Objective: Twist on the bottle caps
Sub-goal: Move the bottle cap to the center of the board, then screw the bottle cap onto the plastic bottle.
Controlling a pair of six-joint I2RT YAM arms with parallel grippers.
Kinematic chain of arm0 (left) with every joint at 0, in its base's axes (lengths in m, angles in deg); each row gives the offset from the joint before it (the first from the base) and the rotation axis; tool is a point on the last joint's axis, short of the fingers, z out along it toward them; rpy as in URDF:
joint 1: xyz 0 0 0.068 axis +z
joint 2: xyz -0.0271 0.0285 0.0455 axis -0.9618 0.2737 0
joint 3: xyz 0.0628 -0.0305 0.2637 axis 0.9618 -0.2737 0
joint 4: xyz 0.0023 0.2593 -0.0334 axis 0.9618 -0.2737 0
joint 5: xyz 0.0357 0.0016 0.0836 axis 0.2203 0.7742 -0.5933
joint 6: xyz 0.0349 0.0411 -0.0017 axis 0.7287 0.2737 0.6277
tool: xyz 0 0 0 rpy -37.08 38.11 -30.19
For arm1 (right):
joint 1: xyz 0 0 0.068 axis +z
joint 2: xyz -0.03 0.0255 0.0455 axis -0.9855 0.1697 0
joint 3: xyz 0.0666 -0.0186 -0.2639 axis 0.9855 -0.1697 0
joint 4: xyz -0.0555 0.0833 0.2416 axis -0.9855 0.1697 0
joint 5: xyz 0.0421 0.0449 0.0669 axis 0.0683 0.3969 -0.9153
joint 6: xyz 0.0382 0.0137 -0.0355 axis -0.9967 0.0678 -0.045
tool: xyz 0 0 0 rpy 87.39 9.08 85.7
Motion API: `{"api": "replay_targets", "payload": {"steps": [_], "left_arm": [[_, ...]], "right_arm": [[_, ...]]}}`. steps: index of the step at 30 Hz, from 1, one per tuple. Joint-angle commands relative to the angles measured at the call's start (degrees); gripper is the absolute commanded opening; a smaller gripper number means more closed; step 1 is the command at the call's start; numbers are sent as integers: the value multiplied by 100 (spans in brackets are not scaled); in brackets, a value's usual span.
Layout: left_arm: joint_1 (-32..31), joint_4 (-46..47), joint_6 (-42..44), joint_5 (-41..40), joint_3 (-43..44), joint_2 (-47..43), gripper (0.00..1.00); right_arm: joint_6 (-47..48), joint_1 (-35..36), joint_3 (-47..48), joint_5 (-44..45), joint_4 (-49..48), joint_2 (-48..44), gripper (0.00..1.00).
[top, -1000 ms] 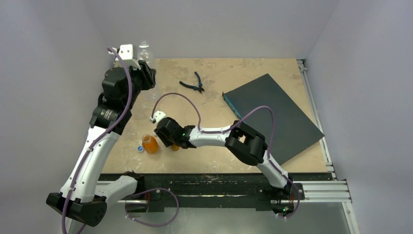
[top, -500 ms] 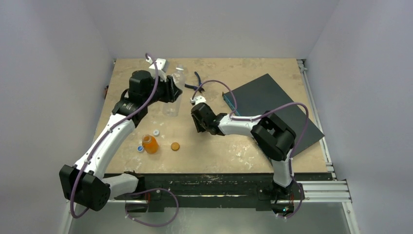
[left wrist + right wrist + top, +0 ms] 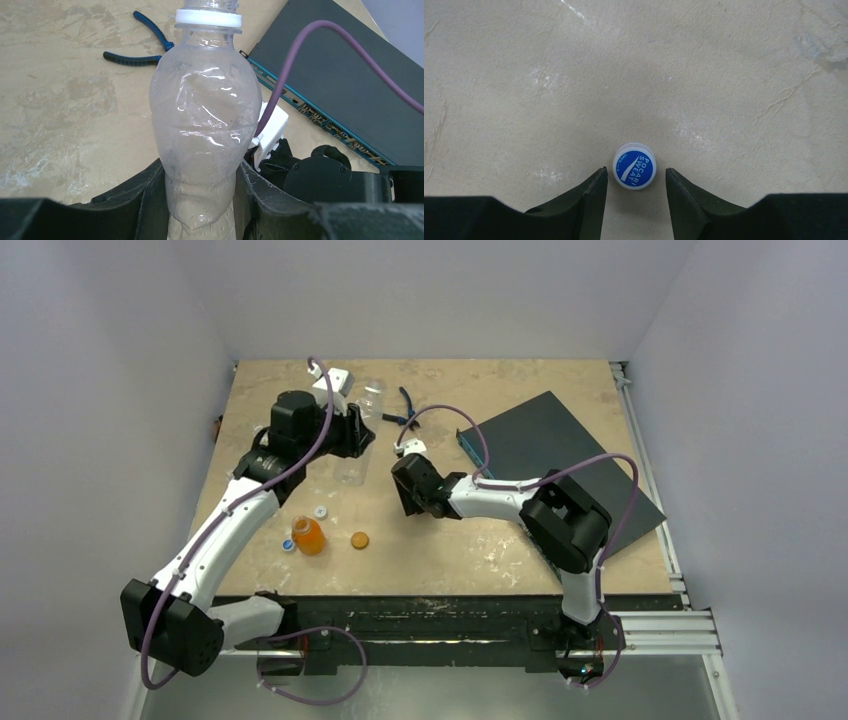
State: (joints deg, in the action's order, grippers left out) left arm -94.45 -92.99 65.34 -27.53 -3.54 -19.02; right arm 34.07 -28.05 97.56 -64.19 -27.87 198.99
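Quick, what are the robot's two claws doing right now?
Left gripper: shut on the clear bottle.
Right gripper: open, with the blue cap between its fingertips, not gripped.

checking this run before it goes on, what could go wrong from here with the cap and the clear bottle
1. The blue cap lies loose on the table between the right gripper's open jaws, with a gap on each side; an off-centre close might flick it away.
2. The left gripper clamps the clear bottle far from its neck, on a thin, dented body; pressing a cap onto the open neck could tilt or crush it.
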Motion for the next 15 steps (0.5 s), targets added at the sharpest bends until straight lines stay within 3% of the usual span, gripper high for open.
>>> {"api": "replay_targets", "payload": {"steps": [1,12,15], "left_arm": [[4,27,221,-259,-52,-234,26],[4,-13,254,-203,-41,-215,27],[4,-28,253,-200,-40,-209,26]], "right_arm": [[-67,11,390,439,373,12,50],[21,11,613,308,401,206,48],[3,11,598,298,391,216,40]]}}
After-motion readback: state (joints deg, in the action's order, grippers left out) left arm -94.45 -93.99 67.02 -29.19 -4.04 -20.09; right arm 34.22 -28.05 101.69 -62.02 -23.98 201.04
